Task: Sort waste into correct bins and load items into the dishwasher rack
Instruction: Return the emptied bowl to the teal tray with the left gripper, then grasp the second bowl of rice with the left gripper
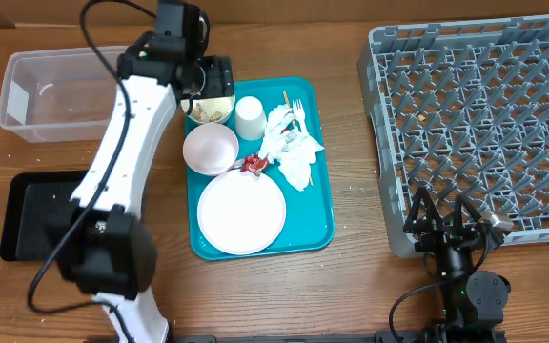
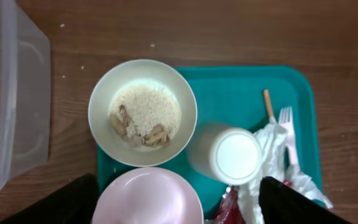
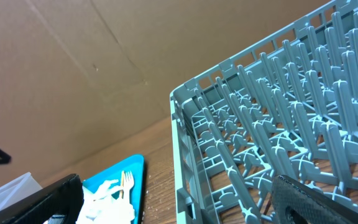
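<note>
A white bowl [image 2: 143,112] of rice and beige scraps sits at the far left corner of the teal tray [image 2: 241,87]. Beside it are a pink bowl [image 2: 148,199], a white cup [image 2: 235,152], a white fork [image 2: 288,134], a wooden stick [image 2: 269,106], crumpled napkins [image 2: 272,174] and a red wrapper [image 2: 229,205]. My left gripper [image 2: 179,208] is open and empty, hovering above the two bowls; in the overhead view it [image 1: 208,90] partly hides the rice bowl. A white plate [image 1: 241,211] lies at the tray's near end. My right gripper [image 1: 446,224] is open at the near edge of the grey rack [image 1: 484,124]. No carrot shows.
A clear tub [image 1: 50,90] stands left of the tray, near the rice bowl. A black tray [image 1: 27,214] lies at the near left, partly under my left arm. Bare wooden table separates the teal tray [image 1: 317,205] from the rack.
</note>
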`<action>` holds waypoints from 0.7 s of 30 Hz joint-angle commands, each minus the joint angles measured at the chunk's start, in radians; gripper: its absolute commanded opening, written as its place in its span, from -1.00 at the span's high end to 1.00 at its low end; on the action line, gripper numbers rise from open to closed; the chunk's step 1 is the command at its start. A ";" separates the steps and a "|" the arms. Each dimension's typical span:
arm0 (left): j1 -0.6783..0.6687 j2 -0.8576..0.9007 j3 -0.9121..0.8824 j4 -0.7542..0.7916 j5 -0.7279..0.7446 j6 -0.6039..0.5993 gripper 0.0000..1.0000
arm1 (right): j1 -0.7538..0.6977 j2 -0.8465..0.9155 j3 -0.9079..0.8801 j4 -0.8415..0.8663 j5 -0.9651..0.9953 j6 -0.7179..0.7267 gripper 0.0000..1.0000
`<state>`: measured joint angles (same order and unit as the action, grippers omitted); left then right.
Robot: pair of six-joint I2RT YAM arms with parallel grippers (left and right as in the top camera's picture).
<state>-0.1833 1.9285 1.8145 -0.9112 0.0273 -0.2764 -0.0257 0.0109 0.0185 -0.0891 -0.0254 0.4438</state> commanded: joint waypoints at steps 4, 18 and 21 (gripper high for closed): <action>-0.007 0.193 0.100 0.007 0.000 0.060 -0.67 | -0.003 -0.008 -0.011 0.007 0.009 -0.006 -1.00; -0.027 0.336 0.122 0.111 0.006 -0.024 -0.62 | -0.003 -0.008 -0.011 0.007 0.009 -0.006 -1.00; -0.027 0.351 0.122 0.130 0.006 -0.027 -0.62 | -0.003 -0.008 -0.011 0.007 0.009 -0.006 -1.00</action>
<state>-0.2096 2.2375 1.9141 -0.7940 0.0303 -0.2855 -0.0257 0.0109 0.0185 -0.0895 -0.0250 0.4438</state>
